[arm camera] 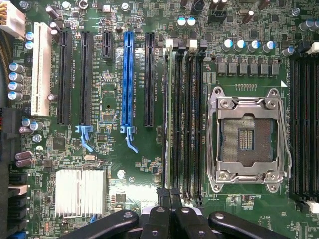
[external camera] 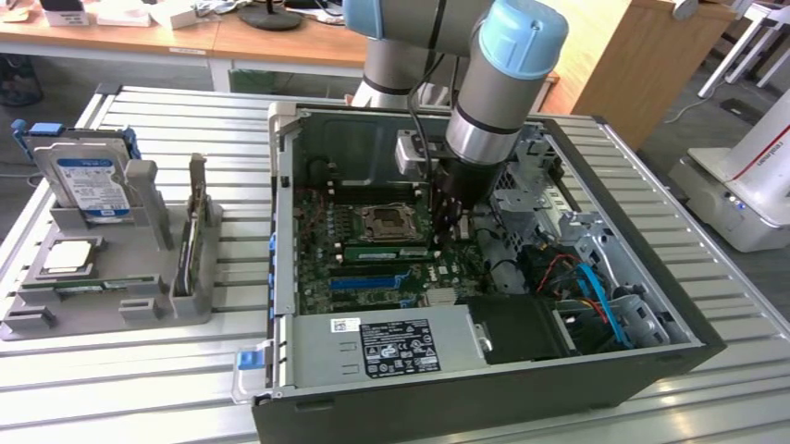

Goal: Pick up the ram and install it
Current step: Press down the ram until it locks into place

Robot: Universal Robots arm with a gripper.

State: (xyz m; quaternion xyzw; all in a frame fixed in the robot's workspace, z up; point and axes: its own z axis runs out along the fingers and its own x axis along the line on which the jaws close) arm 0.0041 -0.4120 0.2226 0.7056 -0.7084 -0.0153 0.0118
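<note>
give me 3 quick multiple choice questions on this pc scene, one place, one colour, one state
1. Where is the robot's black gripper?
A over the grey tray
B inside the open black computer case, over the green motherboard
C above the wooden desk

2. What colour is the long plastic slot between the black expansion slots?
A red
B blue
C yellow

3. The metal-framed processor socket is:
A empty
B holding a chip
C covered by a fan

Answers:
1. B, the arm reaches into the case.
2. B, it is plainly blue.
3. A, its bare contacts show.
</note>
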